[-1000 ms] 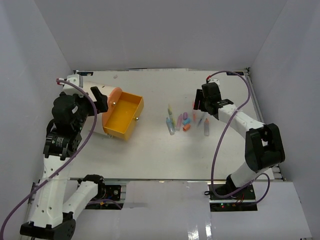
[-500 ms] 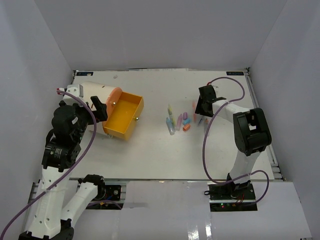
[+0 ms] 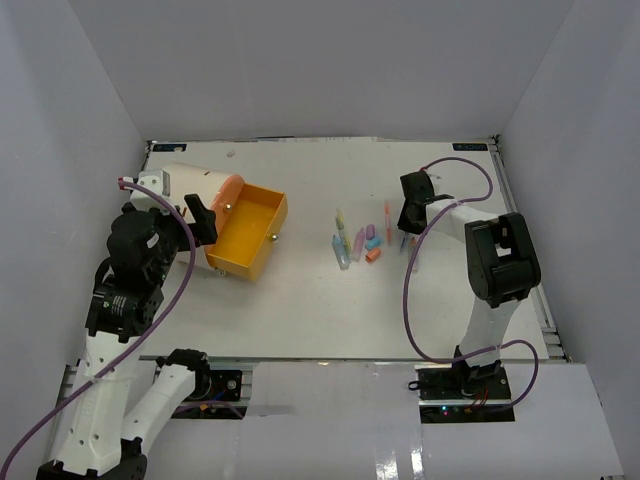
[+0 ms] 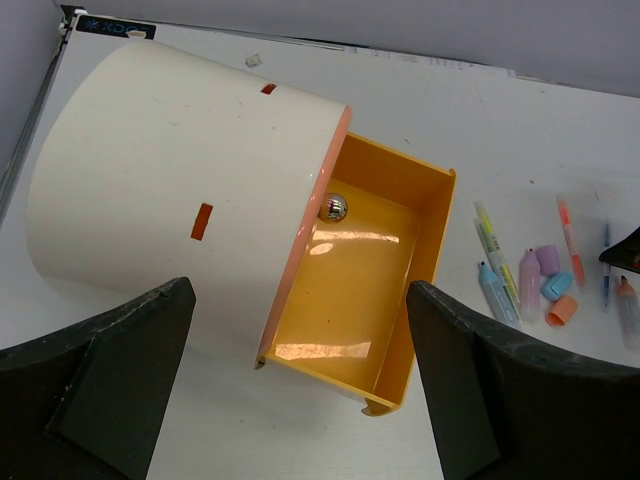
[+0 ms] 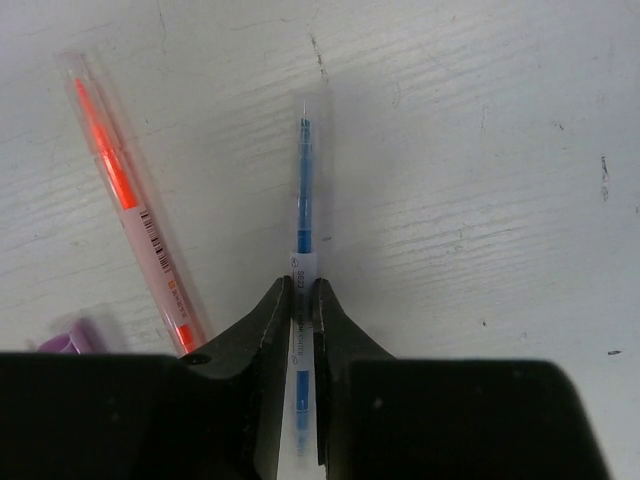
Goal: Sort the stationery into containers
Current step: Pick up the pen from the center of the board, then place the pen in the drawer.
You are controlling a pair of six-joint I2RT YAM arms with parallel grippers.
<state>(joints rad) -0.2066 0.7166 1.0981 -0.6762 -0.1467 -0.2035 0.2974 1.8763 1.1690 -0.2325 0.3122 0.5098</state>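
Your right gripper (image 5: 303, 292) is clamped on the thin blue pen (image 5: 304, 190), jaws pinched tight on the barrel. The pen lies flat on the white table (image 5: 480, 150), tip pointing away from the fingers. In the wrist view an orange pen (image 5: 128, 205) lies just left of it, angled and not touching. A purple block (image 5: 62, 343) peeks in at the lower left edge. From above, the rest of the stationery (image 3: 355, 243) sits in a loose cluster mid-table, left of that gripper: yellow pens, pink and blue pieces, an orange stub. Your left gripper (image 4: 298, 292) is spread wide with nothing between the fingers, aimed at the cream cylinder (image 4: 170, 170). The cylinder lies on its side at the far left of the table, orange face toward the cluster. One orange drawer (image 4: 370, 290) is pulled out toward the cluster, and a shiny knob (image 4: 335, 207) shows on the face at the drawer's inner end.
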